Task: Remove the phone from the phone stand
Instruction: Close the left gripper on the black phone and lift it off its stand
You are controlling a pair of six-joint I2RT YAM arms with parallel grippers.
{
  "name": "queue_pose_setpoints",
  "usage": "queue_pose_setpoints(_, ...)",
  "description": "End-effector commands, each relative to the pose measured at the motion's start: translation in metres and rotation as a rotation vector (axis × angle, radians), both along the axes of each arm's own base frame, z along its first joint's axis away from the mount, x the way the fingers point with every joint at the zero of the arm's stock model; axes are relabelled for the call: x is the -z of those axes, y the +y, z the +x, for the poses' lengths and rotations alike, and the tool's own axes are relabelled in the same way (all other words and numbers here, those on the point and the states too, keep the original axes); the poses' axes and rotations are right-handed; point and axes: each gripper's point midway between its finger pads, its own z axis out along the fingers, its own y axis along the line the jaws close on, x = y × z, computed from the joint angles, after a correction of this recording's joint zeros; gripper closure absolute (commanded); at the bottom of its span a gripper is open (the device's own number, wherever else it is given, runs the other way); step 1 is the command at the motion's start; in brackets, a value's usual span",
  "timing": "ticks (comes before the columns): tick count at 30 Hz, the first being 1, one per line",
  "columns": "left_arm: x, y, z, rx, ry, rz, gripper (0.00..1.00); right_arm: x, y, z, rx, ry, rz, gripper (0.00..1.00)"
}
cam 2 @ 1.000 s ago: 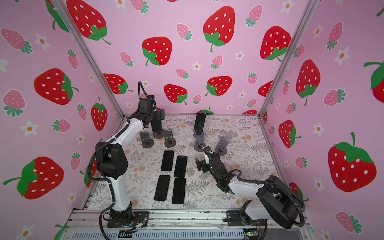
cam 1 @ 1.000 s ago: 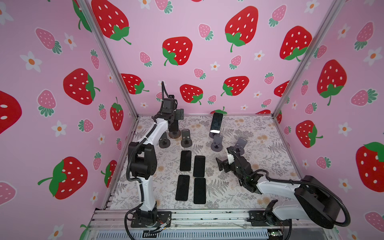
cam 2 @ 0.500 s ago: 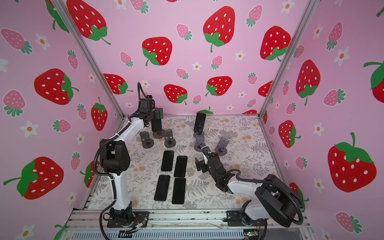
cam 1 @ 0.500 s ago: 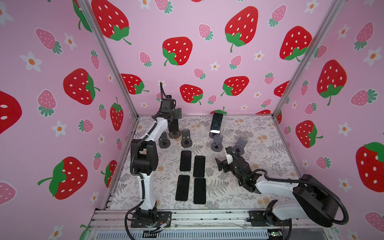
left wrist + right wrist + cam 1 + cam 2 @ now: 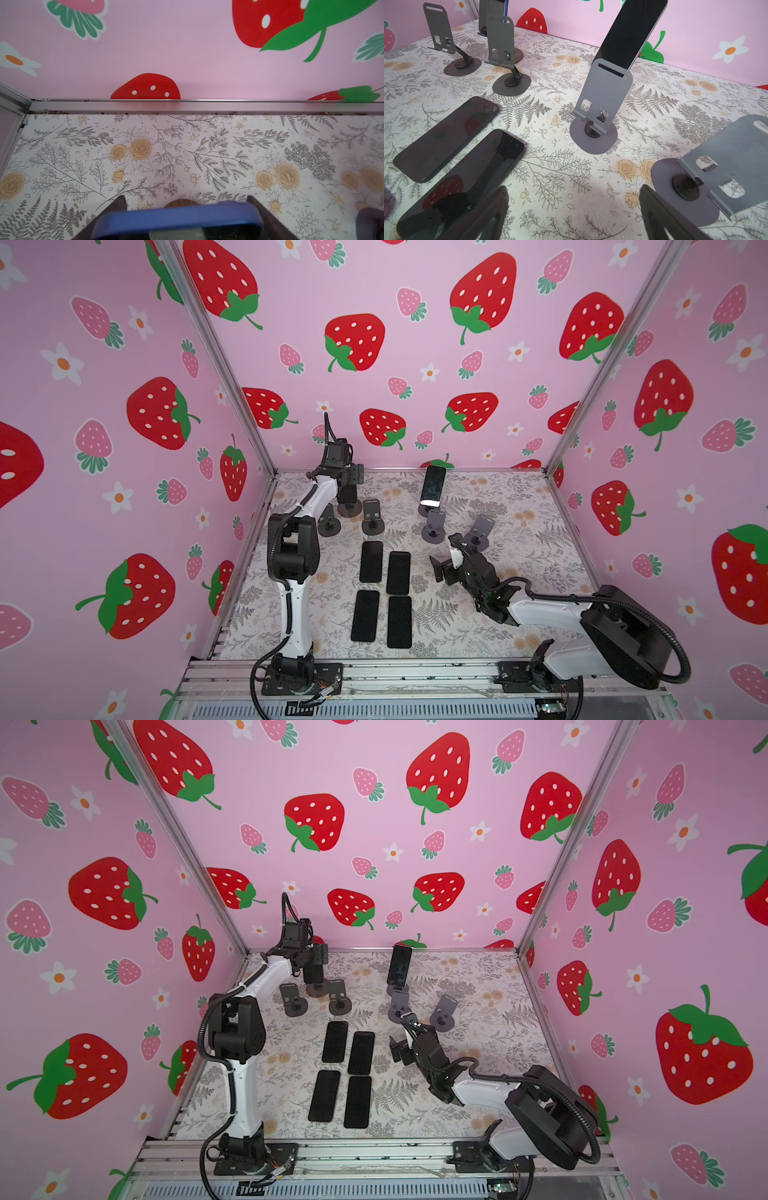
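Floral tabletop: left gripper is straddling the blue phone, grip indeterminate; right gripper is hovering spread wide, empty.

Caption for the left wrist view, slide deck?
Left gripper straddles the blue phone over the floral table, strawberry wall behind.

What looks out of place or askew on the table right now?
Nothing spilled or broken. The empty stand nearest the right end effector is turned at an angle to the rest. The four flat phones lie slightly staggered.

Glossy black phones, matt metal stands
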Motion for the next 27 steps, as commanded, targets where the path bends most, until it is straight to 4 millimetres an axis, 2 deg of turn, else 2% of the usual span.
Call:
queue_pose_setpoints(1, -0.013, -0.002, 0.008, 0.03, -0.013, -0.015, 0.15, -0.005, 0.004, 0.003, 0.006, -0.013, -0.008, 0.0)
queue_pose_setpoints(9, -0.017, 0.008, 0.006, -0.021, -0.011, 0.01, 0.25, -0.006, 0.004, 0.003, 0.006, -0.016, -0.009, 0.0)
queue_pose_setpoints(17, -0.023, 0.01, 0.0, -0.014, -0.009, 0.043, 0.26, -0.005, 0.004, 0.004, 0.013, -0.016, -0.015, 0.0)
queue_pose_setpoints(27, -0.048, 0.007, -0.007, 0.0, -0.041, 0.019, 0.3, -0.002, 0.004, 0.006, 0.028, -0.011, -0.032, 0.0)
